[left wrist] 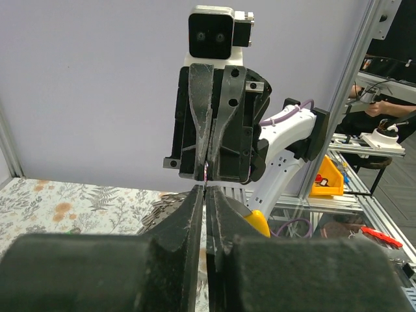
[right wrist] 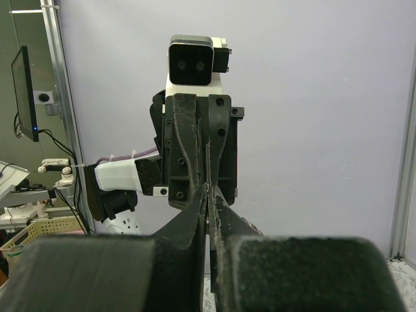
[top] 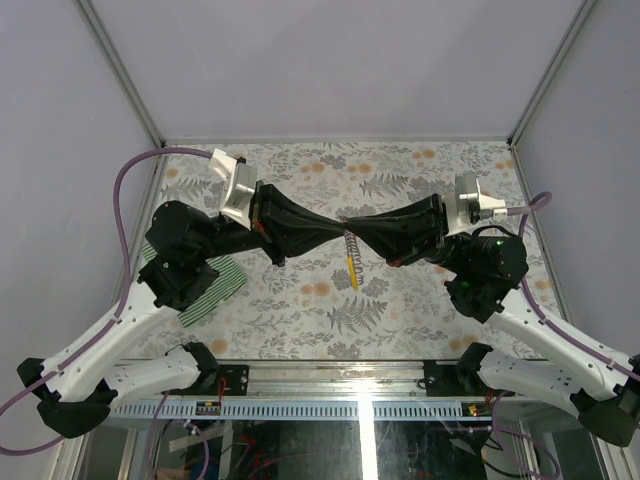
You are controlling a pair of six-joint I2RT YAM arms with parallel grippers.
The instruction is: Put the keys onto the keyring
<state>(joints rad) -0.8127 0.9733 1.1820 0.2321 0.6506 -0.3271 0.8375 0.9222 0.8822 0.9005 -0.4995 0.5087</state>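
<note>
cloth (top: 215, 285) (green-white stripes) | lies left | on floral tablecloth (top: 400, 310)

You're working in a robotics lab: an aluminium-framed enclosure (top: 122, 70), with a monitor (right wrist: 25, 97) and equipment-laden benches (left wrist: 367, 155) just outside it.

Two black two-finger tools at mid frame: the left tool (top: 335, 227) and the right tool (top: 360, 231). One thin silvery metal coil spring with a yellow plastic tag (top: 351, 262), centre. One green-and-white striped cloth (top: 217, 285), left. One floral-patterned worktop (top: 400, 305). Two purple cables: left cable (top: 122, 210), right cable (top: 536, 203).
</note>
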